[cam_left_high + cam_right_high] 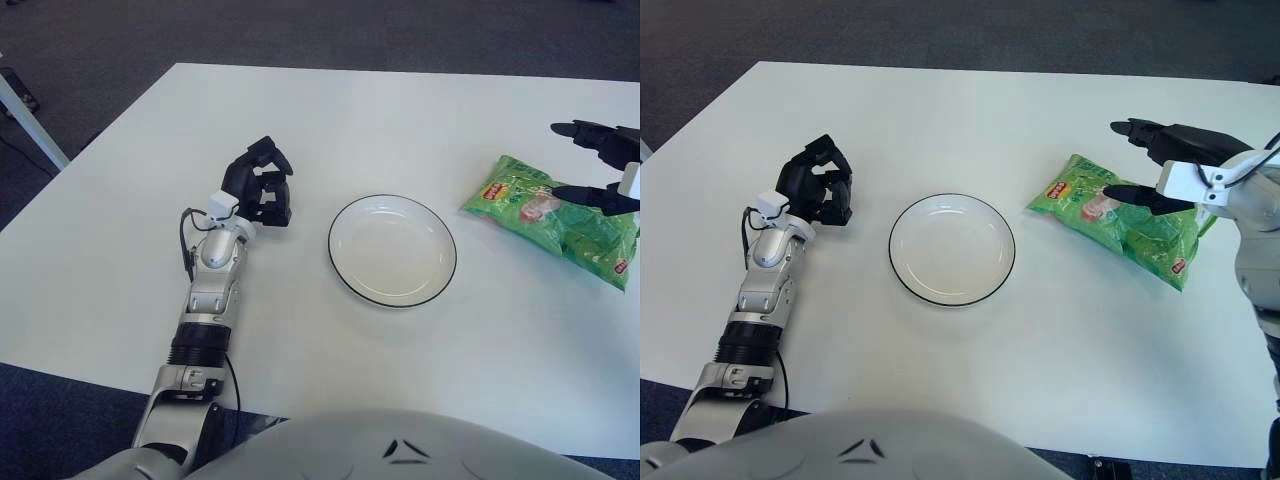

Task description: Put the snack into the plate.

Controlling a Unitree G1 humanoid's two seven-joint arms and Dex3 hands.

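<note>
We find the snack [1120, 219] flat on the tabletop [1040, 110], well right of the empty plate [951, 249]. Our right hand [1160, 165] spreads its fingers over it for grasping; the left hand [818, 195], curled, idles left of the plate.

A white table [400, 120] carries a white plate [951, 249] with a dark rim near its middle. A green snack bag [1120, 217] lies flat at the plate's 3 o'clock, apart from it. The left hand [258, 185] shows at the plate's 9 o'clock.
</note>
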